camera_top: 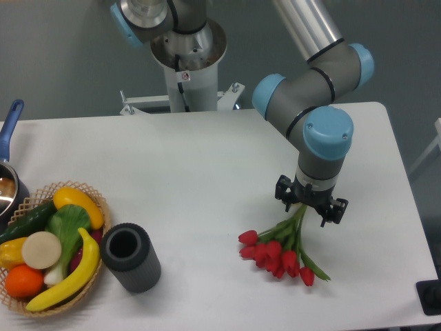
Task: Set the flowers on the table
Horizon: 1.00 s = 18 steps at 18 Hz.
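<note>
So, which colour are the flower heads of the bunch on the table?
Red, with green stems; the flowers show clearly in the fixed camera view.

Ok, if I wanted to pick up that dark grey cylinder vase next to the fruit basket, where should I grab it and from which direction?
Probably straight from above. The grey vase stands upright with its mouth open to the top, so one of the jaws could go inside and one outside, pinching the thick rim on its right side. That side faces bare table, while the fruit basket crowds its left.

dark cylinder (131, 256) and fruit basket (52, 246) block table's (193, 158) front-left corner.
</note>
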Available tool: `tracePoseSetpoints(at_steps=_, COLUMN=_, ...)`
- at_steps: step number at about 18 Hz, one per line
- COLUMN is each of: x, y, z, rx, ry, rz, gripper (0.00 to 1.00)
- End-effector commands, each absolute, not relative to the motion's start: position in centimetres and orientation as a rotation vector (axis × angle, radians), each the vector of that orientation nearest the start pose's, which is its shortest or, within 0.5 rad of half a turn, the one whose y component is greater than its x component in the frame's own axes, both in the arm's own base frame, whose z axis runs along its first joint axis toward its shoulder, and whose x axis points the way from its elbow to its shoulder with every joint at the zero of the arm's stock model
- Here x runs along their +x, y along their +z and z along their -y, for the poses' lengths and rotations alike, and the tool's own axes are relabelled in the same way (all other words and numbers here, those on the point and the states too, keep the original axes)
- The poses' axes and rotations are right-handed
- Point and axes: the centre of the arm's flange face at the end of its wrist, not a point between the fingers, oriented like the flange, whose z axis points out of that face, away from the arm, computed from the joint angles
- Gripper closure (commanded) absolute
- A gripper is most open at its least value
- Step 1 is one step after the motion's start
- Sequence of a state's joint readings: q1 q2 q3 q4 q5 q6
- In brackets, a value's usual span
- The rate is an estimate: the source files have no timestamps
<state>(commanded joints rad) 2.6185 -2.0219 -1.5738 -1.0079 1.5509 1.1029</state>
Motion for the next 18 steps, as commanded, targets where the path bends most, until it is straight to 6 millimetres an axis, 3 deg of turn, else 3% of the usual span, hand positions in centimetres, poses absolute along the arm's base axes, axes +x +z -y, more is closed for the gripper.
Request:
tracePoseSetpoints(at_steps=7, x=-50.2, y=29.9, z=-43.1, rx=-3.023, ry=0.253, rz=-0.054, gripper=0.0)
tracePoseSetpoints(at_steps=9, x=-50.0, y=28.8, z=-40.9, rx=-3.033, ry=0.229, rz=-0.024, gripper=0.0)
tracePoseSetpoints(at_steps=12, x=-49.4, y=29.0, z=-38.4, rx=-3.017, ry=0.269, rz=0.015, gripper=0.0)
tracePoseSetpoints(at_steps=18, x=-48.8, y=28.6, z=-38.3, rx=-3.027, ry=0.266, rz=-0.017, gripper=0.0)
